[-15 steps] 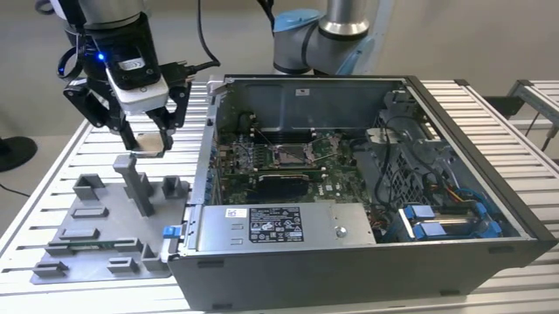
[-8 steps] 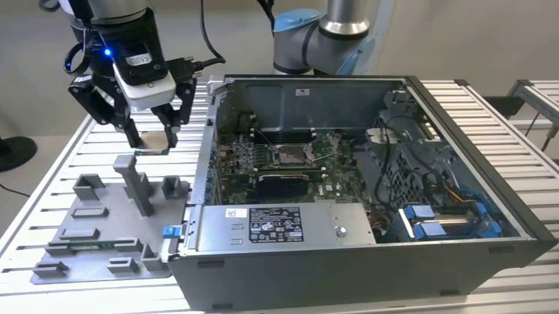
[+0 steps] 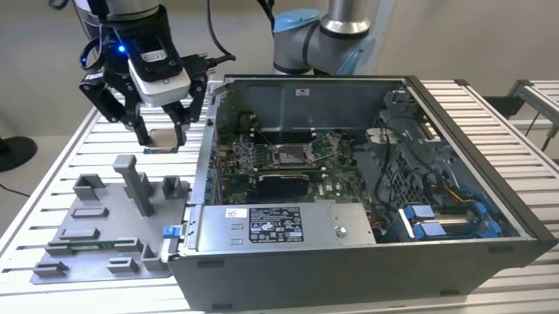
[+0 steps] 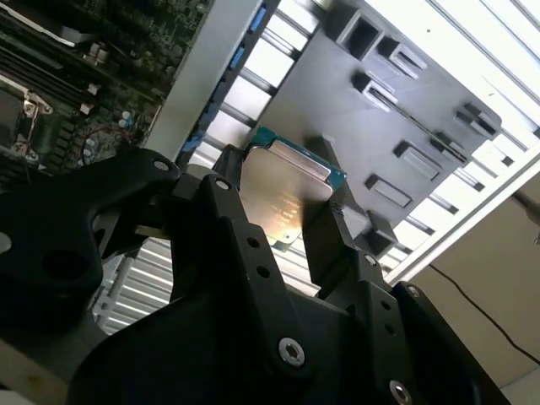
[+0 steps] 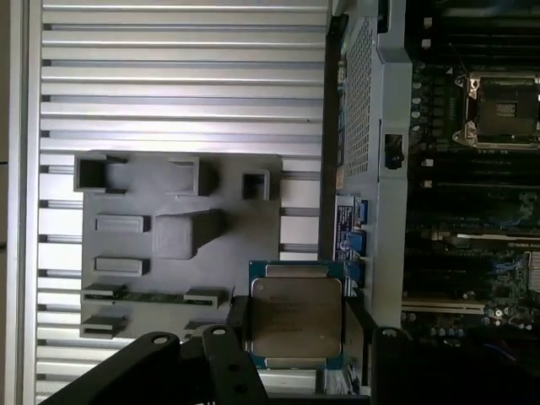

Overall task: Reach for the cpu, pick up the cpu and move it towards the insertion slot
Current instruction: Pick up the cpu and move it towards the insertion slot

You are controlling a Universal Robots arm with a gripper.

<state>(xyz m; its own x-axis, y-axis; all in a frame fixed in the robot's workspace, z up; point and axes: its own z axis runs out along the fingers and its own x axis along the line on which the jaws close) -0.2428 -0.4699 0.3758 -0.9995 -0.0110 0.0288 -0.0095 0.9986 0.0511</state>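
Observation:
My gripper point(image 3: 161, 141) hangs above the slatted table, on the exterior view's left of the open computer case, shut on the cpu point(image 3: 162, 139). The cpu point(image 5: 295, 315) is a thin square chip with a pale metal face and green edge, clamped between the two black fingers point(image 4: 325, 240), and its face also shows in the second wrist view point(image 4: 283, 196). The insertion slot point(image 3: 289, 154), a silver-framed socket with a dark centre, sits on the green board inside the case, to the exterior view's right of the gripper. It also appears in the first wrist view point(image 5: 499, 108).
A grey fixture plate point(image 3: 91, 226) with upright blocks lies on the table below the gripper. The case's metal side wall point(image 3: 209, 140) stands between gripper and board. A power supply point(image 3: 271, 226) and cable bundles point(image 3: 410, 176) fill the case's near and right parts.

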